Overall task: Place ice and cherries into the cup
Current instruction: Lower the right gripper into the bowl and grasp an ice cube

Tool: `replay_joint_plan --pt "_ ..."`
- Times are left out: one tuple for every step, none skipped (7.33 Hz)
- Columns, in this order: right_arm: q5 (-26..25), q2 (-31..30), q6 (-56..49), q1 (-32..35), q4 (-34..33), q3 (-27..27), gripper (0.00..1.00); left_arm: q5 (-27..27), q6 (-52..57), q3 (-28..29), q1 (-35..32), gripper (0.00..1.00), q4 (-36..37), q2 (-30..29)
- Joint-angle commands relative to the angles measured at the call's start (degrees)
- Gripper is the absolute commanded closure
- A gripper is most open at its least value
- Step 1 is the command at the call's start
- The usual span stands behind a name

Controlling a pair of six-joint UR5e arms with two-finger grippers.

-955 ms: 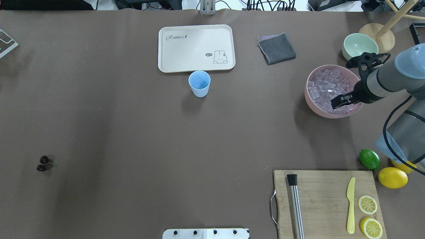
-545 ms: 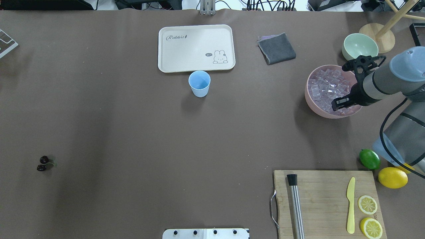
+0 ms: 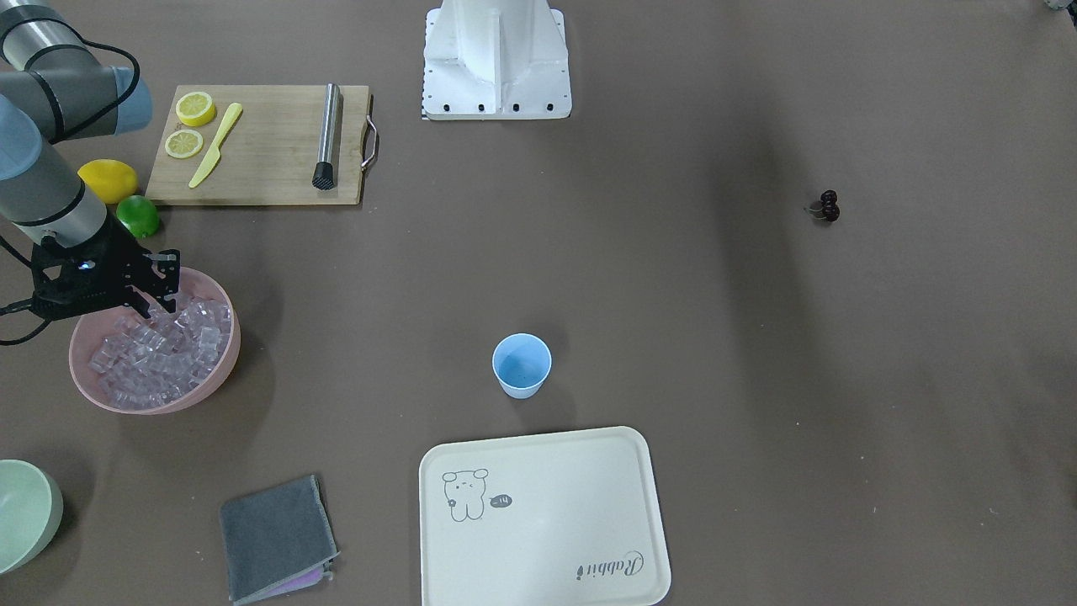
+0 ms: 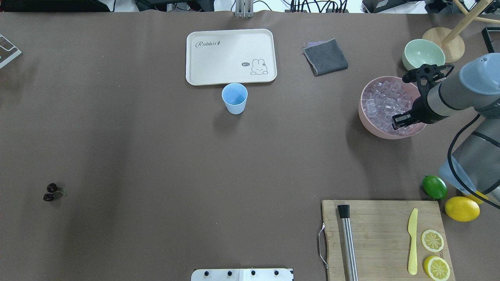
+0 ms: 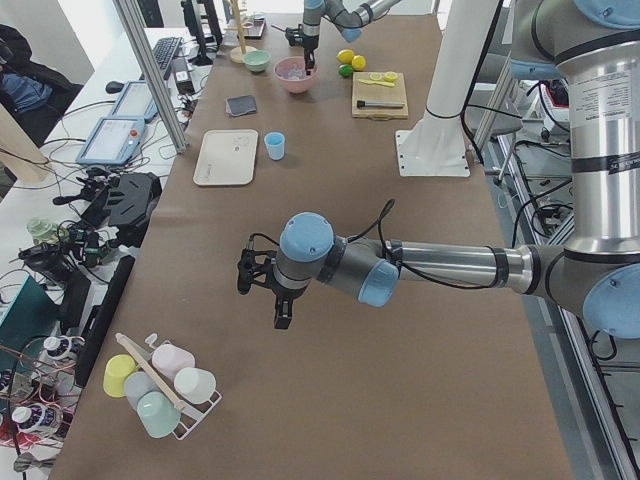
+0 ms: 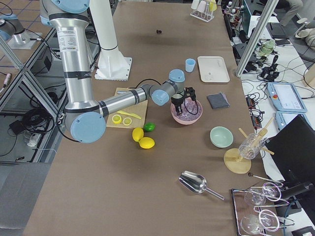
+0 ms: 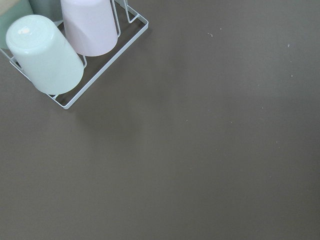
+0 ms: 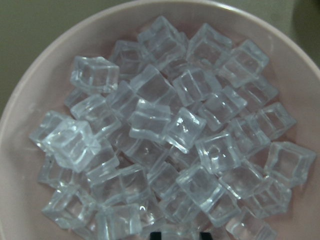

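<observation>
Pale green bowl (image 3: 23, 512) half off-frame

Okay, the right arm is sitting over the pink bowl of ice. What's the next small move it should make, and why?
Probably finish closing the right end effector's jaws on one top cube of the ice, then lift. Its fingers are down at the ice in the pink bowl, closing on a cube, and the cup is empty, so a first cube is needed.
</observation>
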Motion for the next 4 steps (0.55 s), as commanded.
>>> replay_joint_plan --pt "0.17 0.02 0.00 0.87 -0.14 0.36 0.70 0.00 -0.07 -0.12 0.09 0.02 -0.01 -0.12" --pt "1.56 0.81 0.17 2.70 -0.22 0.63 0.70 0.00 0.02 -0.12 0.09 0.02 -0.01 -0.29" --pt "2.88 4.90 2.35 3.76 -5.01 1.07 0.71 0.00 -0.07 -0.12 0.09 0.02 -0.01 -0.38" --pt "2.63 13.04 5.59 3.69 -16.20 1.25 0.71 0.00 -0.07 -0.12 0.09 0.02 -0.10 -0.38"
